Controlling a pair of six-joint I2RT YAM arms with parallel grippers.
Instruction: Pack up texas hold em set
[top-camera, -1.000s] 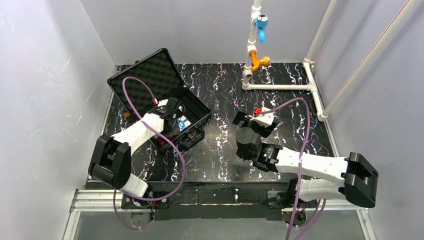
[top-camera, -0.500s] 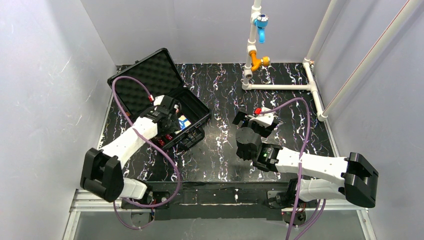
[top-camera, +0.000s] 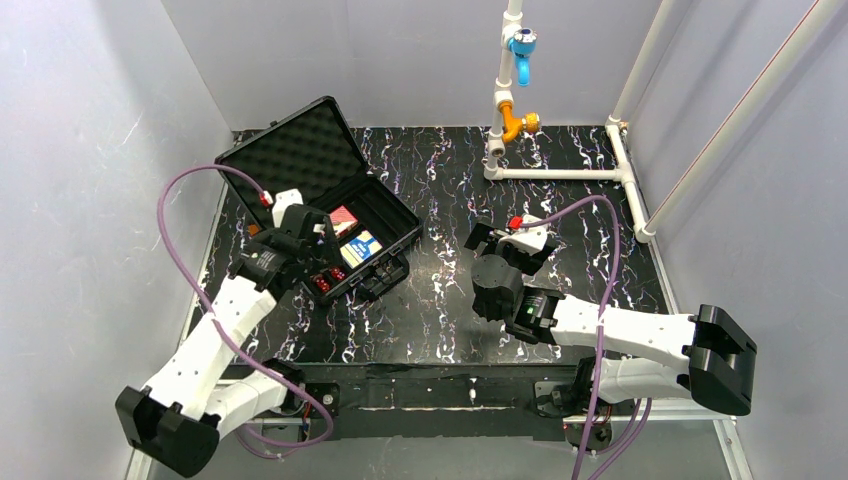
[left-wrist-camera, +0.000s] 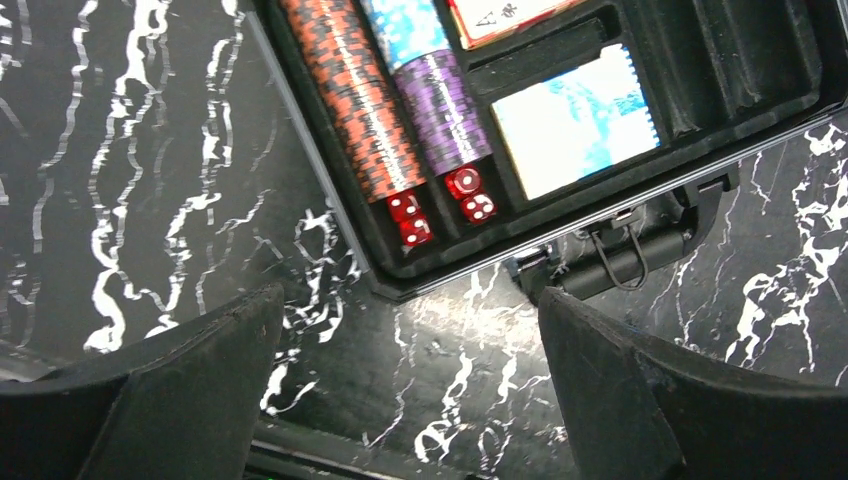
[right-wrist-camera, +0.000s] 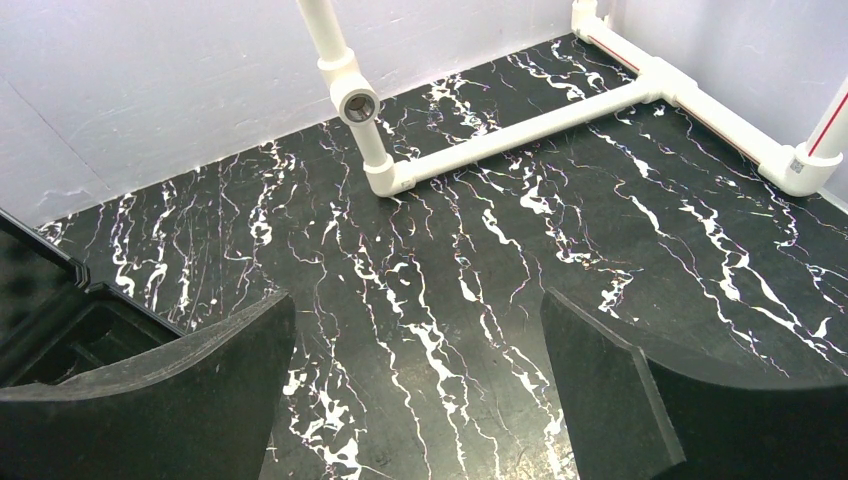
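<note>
The black case (top-camera: 295, 155) lies open at the table's left rear, with chips (left-wrist-camera: 360, 110), red dice (left-wrist-camera: 463, 184) and blue card box (left-wrist-camera: 575, 125) slotted inside. The left gripper (left-wrist-camera: 410, 330) hovers over its near corner, jaws spread, empty. The right gripper (right-wrist-camera: 415, 330) gapes mid-table. Black marbled table (top-camera: 440, 300), pale walls, white pipe frame (top-camera: 560, 173). The wrist view cuts off the red card box (left-wrist-camera: 500, 12).

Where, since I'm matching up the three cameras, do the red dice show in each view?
Top external: the red dice lie left of centre, in the near-left end of the open black case.
Left wrist: the dice sit at upper centre, at the end of the chip stacks.
Right wrist: not in it.
Shared landmark: the case, whose corner shows at that view's left edge.
</note>
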